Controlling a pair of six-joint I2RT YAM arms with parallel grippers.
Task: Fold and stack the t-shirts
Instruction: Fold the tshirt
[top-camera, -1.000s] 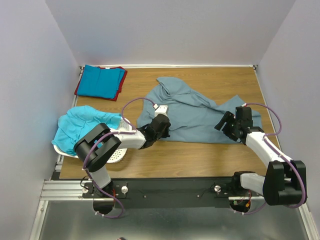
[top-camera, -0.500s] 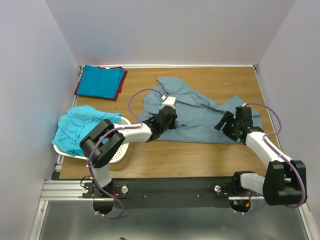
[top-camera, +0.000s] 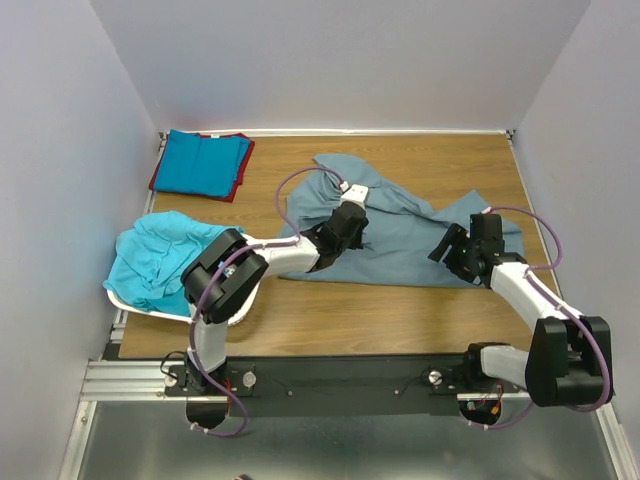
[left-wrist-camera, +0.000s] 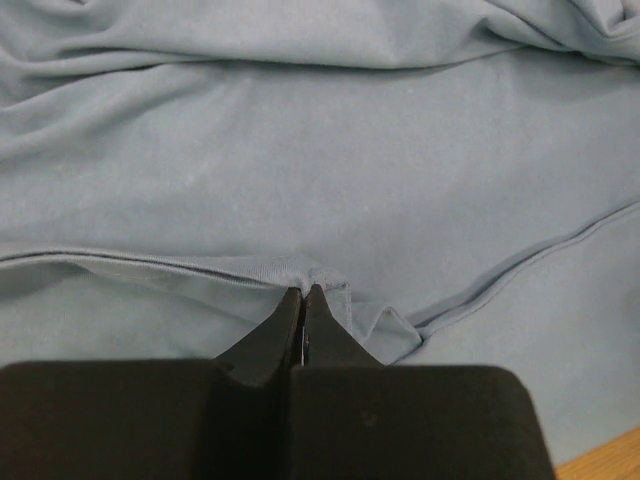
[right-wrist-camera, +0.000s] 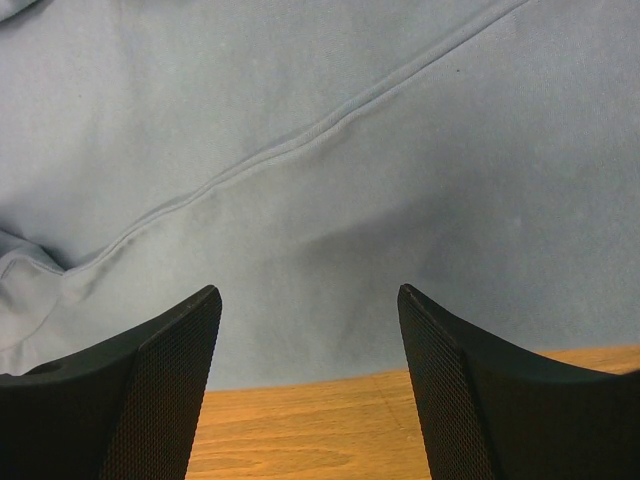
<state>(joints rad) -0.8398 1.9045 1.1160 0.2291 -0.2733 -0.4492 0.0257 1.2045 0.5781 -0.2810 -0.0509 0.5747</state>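
Top external view: a large dusty grey-blue cloth t-shirt (top-camera: 405, 222) lies spread and rumpled across the middle of the brown wooden table (top-camera: 400, 315). The left gripper (top-camera: 347, 228) is on the shirt's left-central part, and the right gripper (top-camera: 450, 250) is at the shirt's right side, near its near edge. A bright turquoise cloth t-shirt (top-camera: 155, 255) is heaped in a white perforated plastic basket (top-camera: 135, 305) at the table's near-left edge. In the far-left corner a folded bright blue t-shirt (top-camera: 200, 163) lies on top of a red t-shirt (top-camera: 243, 172), of which only the border shows. Left wrist view: the left gripper (left-wrist-camera: 303, 296) has its black jaws pressed together on a small raised fold at a hemmed edge of the grey-blue t-shirt (left-wrist-camera: 320, 150). The cloth puckers at the pinch, and a sliver of table (left-wrist-camera: 605, 465) shows at the lower right. Right wrist view: the right gripper (right-wrist-camera: 307, 292) has its jaws spread wide with nothing between them, over the grey-blue t-shirt (right-wrist-camera: 300, 120) just where the cloth's edge meets the bare table (right-wrist-camera: 300, 425). A stitched seam runs diagonally across the fabric. Whether the fingertips touch the cloth cannot be told.
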